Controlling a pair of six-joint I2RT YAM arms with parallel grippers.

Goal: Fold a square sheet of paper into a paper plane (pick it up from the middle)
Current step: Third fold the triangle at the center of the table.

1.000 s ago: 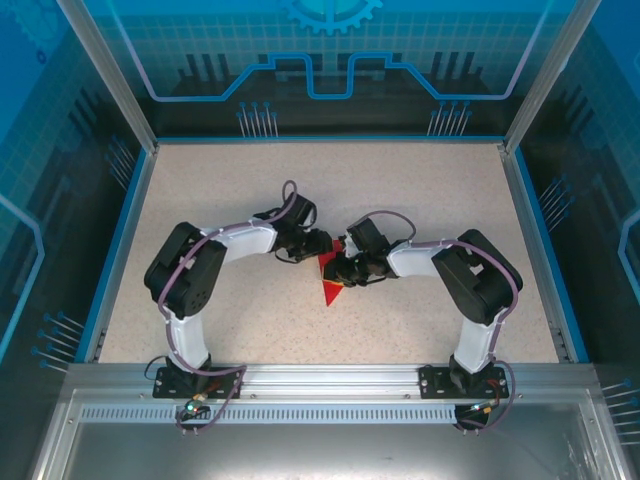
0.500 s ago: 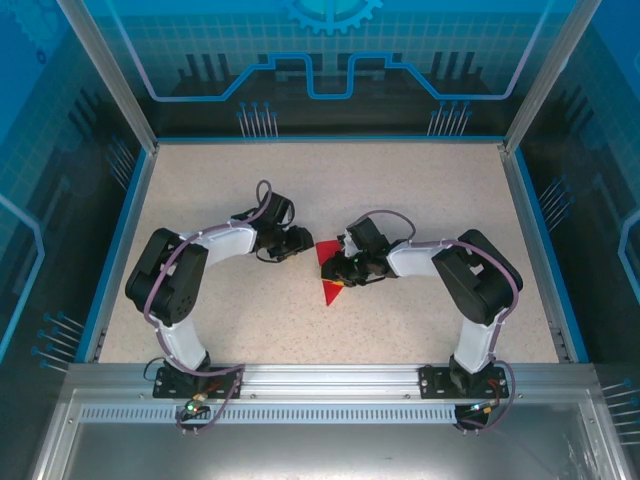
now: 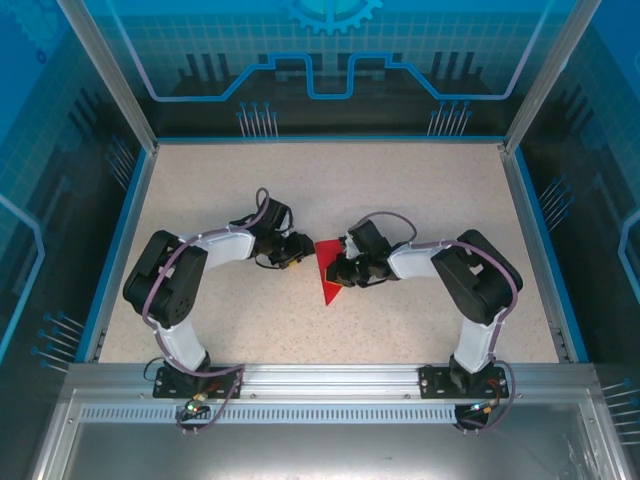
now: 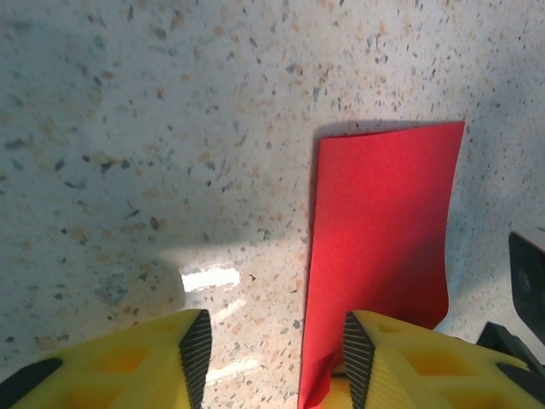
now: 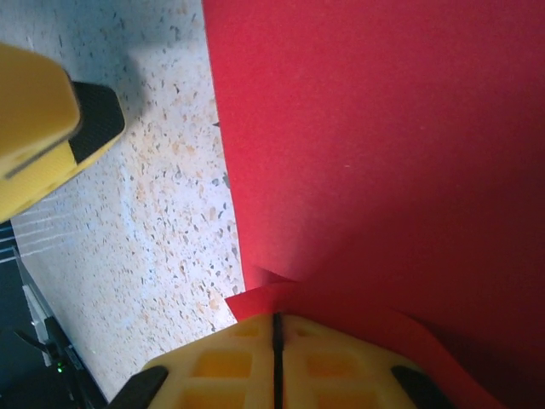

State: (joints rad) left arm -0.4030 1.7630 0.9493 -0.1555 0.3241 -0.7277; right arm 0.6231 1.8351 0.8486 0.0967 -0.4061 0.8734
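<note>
Pinching folded red paper (image 3: pixel 326 283) mid-table: speckled beige table (image 3: pixel 430 190), blue glass walls (image 3: pixel 200 60) around.
Both arms bend inward and meet at centre. Left gripper (image 4: pixel 272 341) sits low, jaws apart, one finger over the paper's edge. Right gripper (image 5: pixel 277 328) is clamped together on the paper.

Paper plane (image 3: pixel 326 272) lies on table (image 3: pixel 430 190), frame centre, point toward frame bottom. Left gripper (image 3: pixel 298 252) just left of its upper edge. Right gripper (image 3: pixel 340 268) over its right side, probably touching. In left wrist view, plane sits right of centre.
</note>
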